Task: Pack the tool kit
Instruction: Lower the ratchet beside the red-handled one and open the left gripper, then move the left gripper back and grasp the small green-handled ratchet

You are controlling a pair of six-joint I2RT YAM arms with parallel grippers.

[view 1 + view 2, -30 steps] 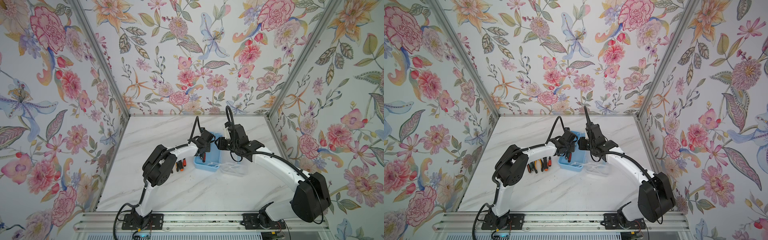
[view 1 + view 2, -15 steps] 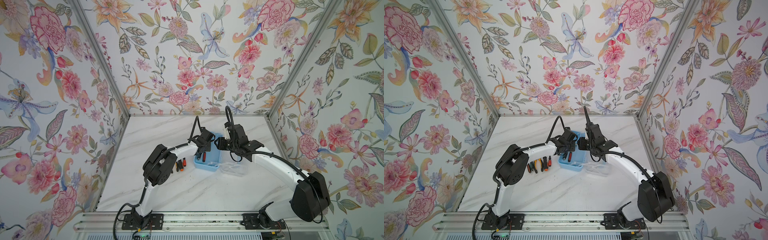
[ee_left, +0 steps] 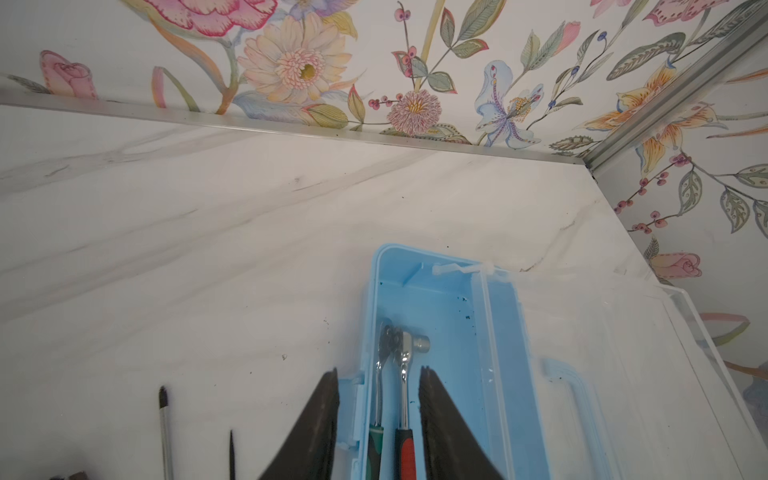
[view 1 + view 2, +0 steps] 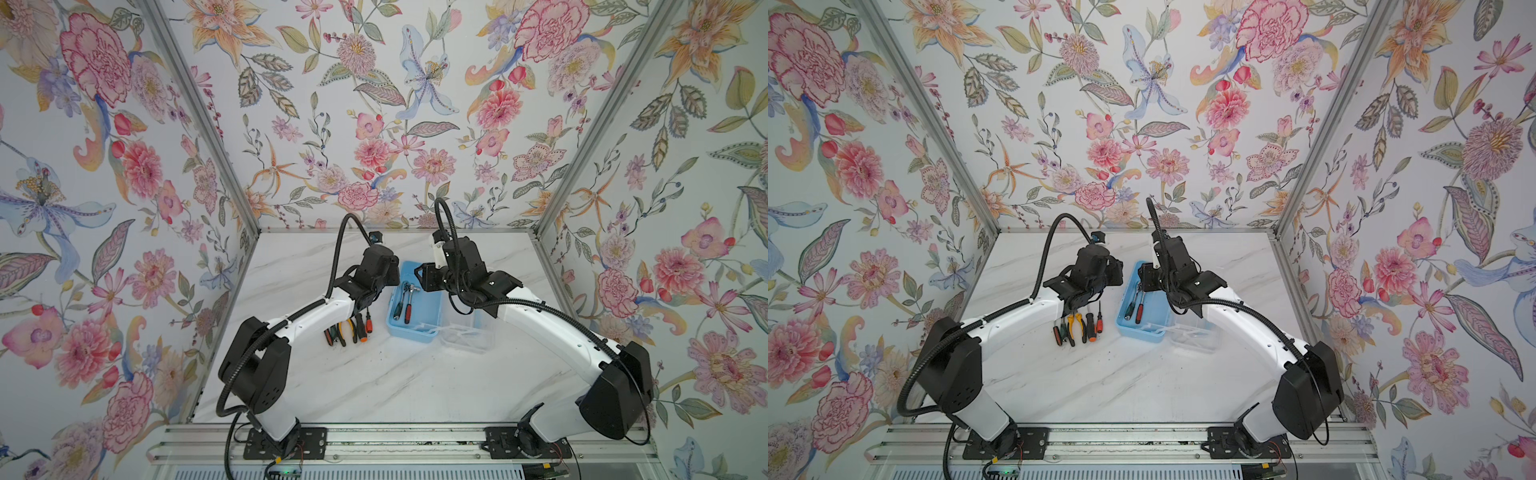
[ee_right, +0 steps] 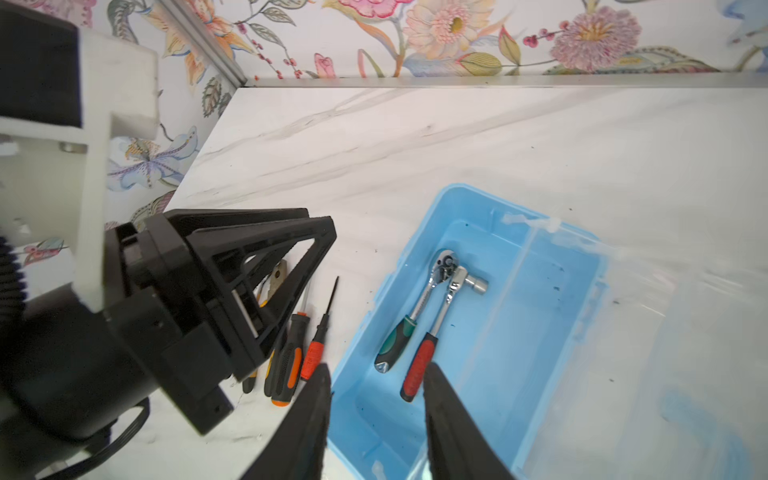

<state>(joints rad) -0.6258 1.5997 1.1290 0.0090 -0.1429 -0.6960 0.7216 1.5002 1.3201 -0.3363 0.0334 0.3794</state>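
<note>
Both the red-handled ratchet (image 5: 419,365) and the green-handled ratchet (image 5: 392,345) lie in the blue tool box (image 4: 411,335), so I judge the next pick comes from the row of tools (image 4: 1077,326) on the surface (image 4: 374,382).

The left jaws stand partly apart with nothing in them, hovering over the box wall nearest that row. The ratchet handles lie below and between them, untouched as far as I can tell. The row sits just to the outer side of the left jaws, beside the box. Its long axes run roughly parallel to the box's long side, handles toward the arm bases.

The right jaws are likewise parted and empty above the box, with the box wall and the left arm between them and the row. The left arm is nearer, so I would swing it sideways and close across a handle.
</note>
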